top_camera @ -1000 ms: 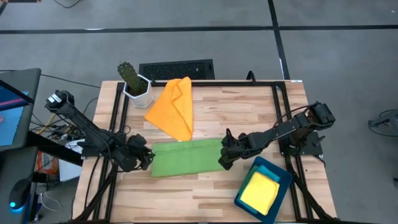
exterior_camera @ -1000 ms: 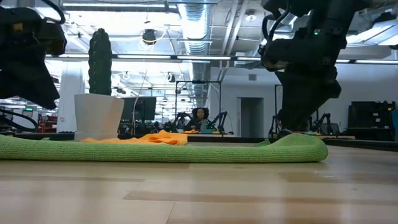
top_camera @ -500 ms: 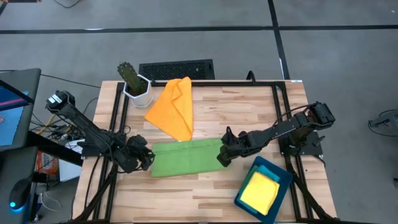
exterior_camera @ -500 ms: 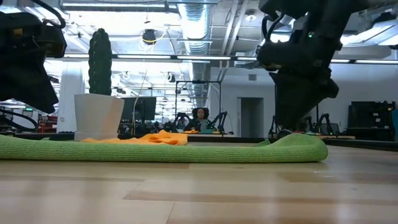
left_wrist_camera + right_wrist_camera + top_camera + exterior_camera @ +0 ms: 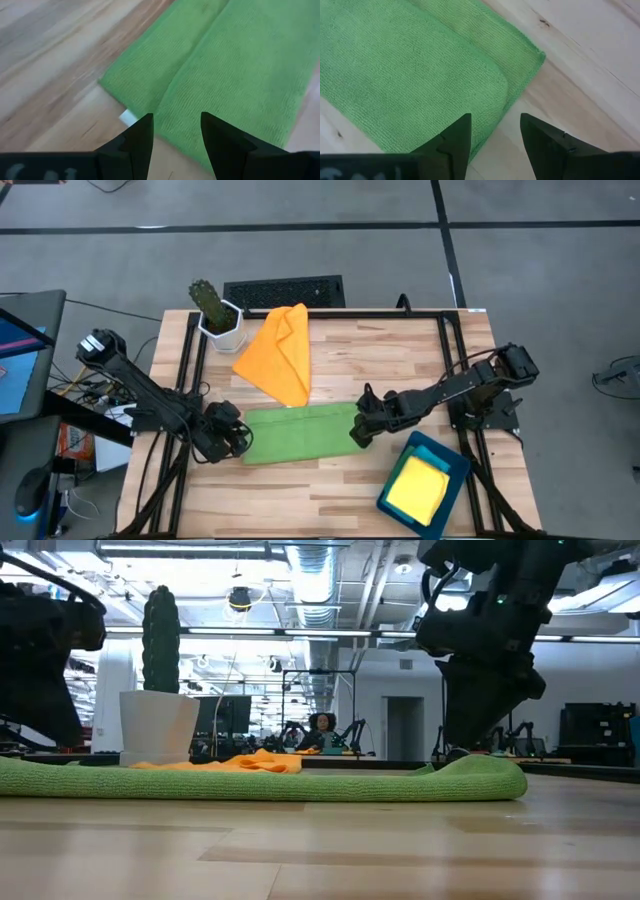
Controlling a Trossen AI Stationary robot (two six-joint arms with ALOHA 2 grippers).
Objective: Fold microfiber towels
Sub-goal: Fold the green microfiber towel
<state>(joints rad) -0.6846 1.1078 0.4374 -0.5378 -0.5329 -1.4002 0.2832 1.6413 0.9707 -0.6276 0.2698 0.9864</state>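
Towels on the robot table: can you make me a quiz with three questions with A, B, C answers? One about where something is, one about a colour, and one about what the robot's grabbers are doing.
1. Where is the yellow towel?
A. In the blue tray
B. Under the cactus pot
C. On the floor

2. What colour is the towel between the two grippers?
A. Orange
B. Green
C. Pink

3. How are the left gripper and right gripper?
A. Both open, holding nothing
B. Both gripping the towel
C. One holds the pot

Answers: 1 A, it lies inside the tray. 2 B, the green towel lies folded between them; the orange towel lies apart. 3 A, the fingers stand apart above the cloth.
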